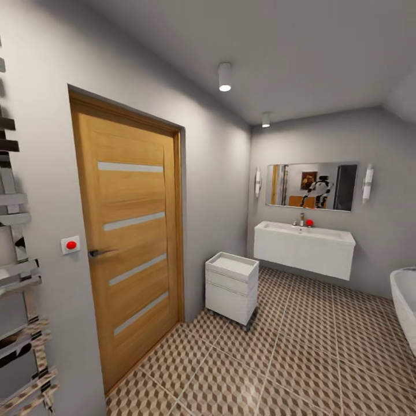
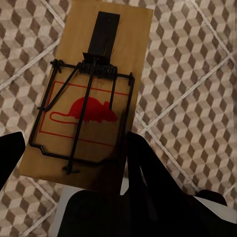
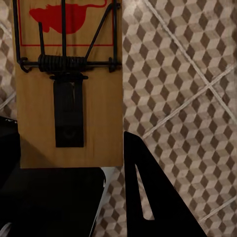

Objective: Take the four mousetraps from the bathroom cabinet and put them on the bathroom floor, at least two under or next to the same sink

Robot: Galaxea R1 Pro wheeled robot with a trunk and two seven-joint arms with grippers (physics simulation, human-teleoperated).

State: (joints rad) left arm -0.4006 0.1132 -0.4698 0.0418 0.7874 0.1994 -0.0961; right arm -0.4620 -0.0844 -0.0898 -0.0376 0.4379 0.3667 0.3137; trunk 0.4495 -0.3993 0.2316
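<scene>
In the left wrist view a mousetrap (image 2: pixel 89 94), a brown board with a black spring bar and a red mouse print, sits between the dark fingers (image 2: pixel 148 173) of my left gripper (image 2: pixel 74 168), which is shut on it above the cube-patterned bathroom floor (image 2: pixel 187 74). My right gripper (image 3: pixel 74 163) is likewise shut on a second mousetrap (image 3: pixel 69 84) over the floor (image 3: pixel 187 74). The white wall-hung bathroom sink (image 1: pixel 304 247) with its chrome tap hangs on the far wall in the head view. The cabinet and the other mousetraps are out of view.
A wooden door (image 1: pixel 130 242) stands at the left, with a small white drawer unit (image 1: pixel 231 287) beside it. A mirror (image 1: pixel 312 186) hangs above the sink. The white bathtub's edge (image 1: pixel 404 306) is at the right, and a chrome towel rail (image 1: pixel 17 260) at the far left. Tiled floor (image 1: pixel 300 346) stretches ahead.
</scene>
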